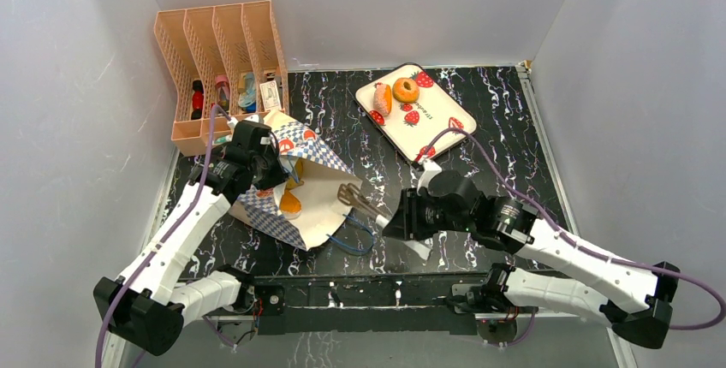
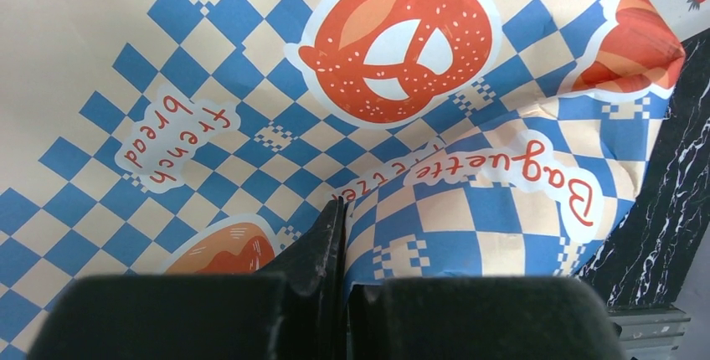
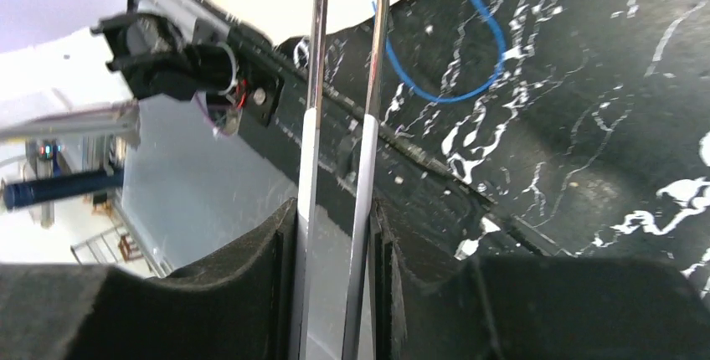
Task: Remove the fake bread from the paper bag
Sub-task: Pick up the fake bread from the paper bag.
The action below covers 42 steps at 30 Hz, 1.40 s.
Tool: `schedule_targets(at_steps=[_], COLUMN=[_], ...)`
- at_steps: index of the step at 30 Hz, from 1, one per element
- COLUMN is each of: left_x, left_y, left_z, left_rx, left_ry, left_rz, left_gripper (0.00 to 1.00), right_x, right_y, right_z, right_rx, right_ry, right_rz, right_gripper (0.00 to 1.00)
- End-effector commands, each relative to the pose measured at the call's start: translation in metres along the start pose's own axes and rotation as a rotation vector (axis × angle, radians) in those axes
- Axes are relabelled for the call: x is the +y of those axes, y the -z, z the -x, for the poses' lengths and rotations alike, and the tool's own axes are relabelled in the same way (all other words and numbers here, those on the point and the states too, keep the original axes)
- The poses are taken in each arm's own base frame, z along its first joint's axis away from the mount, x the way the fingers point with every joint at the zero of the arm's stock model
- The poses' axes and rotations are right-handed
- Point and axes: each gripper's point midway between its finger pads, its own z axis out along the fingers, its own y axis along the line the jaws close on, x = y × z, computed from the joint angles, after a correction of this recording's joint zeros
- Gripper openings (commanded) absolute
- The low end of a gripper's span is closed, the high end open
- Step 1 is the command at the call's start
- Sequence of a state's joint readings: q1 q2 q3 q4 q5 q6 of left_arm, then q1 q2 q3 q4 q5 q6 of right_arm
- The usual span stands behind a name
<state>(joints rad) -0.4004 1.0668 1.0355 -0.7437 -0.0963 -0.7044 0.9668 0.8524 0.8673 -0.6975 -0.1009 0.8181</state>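
Observation:
The paper bag (image 1: 324, 205) lies on its side at left centre with its mouth toward the right; its chequered print fills the left wrist view (image 2: 251, 84). My left gripper (image 1: 257, 156) (image 2: 343, 213) is shut on a fold of the bag's upper edge. An orange piece of fake bread (image 1: 289, 204) shows inside the bag's mouth. My right gripper (image 1: 396, 221) (image 3: 335, 218) is shut on metal tongs (image 1: 358, 200) (image 3: 311, 126), whose tips sit at the bag's mouth. A ring donut (image 1: 406, 90) and a pinkish roll (image 1: 383, 98) lie on the strawberry-print tray (image 1: 438, 121).
A peach file rack (image 1: 218, 47) holding small items stands at the back left, just behind the bag. The bag's blue cord handle (image 1: 351, 246) (image 3: 469, 92) lies on the black marbled table near the front rail (image 3: 402, 167). White walls enclose the table.

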Motion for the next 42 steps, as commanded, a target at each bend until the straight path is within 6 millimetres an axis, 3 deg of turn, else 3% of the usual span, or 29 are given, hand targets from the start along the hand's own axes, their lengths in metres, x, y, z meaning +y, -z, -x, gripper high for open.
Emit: schedule_targets(at_steps=[1, 6, 18, 24, 33, 42], left_x=[-0.007, -0.013, -0.018, -0.019, -0.026, -0.031], left_y=[0.014, 0.021, 0.040, 0.044, 0.039, 0.048], left_z=[0.009, 0.014, 0.006, 0.008, 0.006, 0.008], left_rx=[-0.004, -0.011, 0.003, 0.005, 0.035, 0.034], left_ry=[0.016, 0.020, 0.027, -0.004, -0.037, -0.041], left_rz=[-0.018, -0.037, -0.105, -0.110, -0.135, -0.160], left_gripper=[0.00, 0.00, 0.00, 0.00, 0.00, 0.00], right_x=[0.039, 0.048, 0.063, 0.058, 0.052, 0.044], right_y=[0.001, -0.022, -0.075, -0.083, -0.110, -0.136], right_z=[-0.005, -0.022, 0.011, 0.023, 0.019, 0.023], right_rx=[-0.011, 0.020, -0.096, -0.161, -0.116, -0.078], right_ry=[0.040, 0.085, 0.054, 0.014, -0.024, -0.035], right_rz=[0.135, 0.145, 0.094, 0.064, 0.090, 0.108], right_gripper=[0.26, 0.26, 0.27, 0.28, 0.30, 0.34])
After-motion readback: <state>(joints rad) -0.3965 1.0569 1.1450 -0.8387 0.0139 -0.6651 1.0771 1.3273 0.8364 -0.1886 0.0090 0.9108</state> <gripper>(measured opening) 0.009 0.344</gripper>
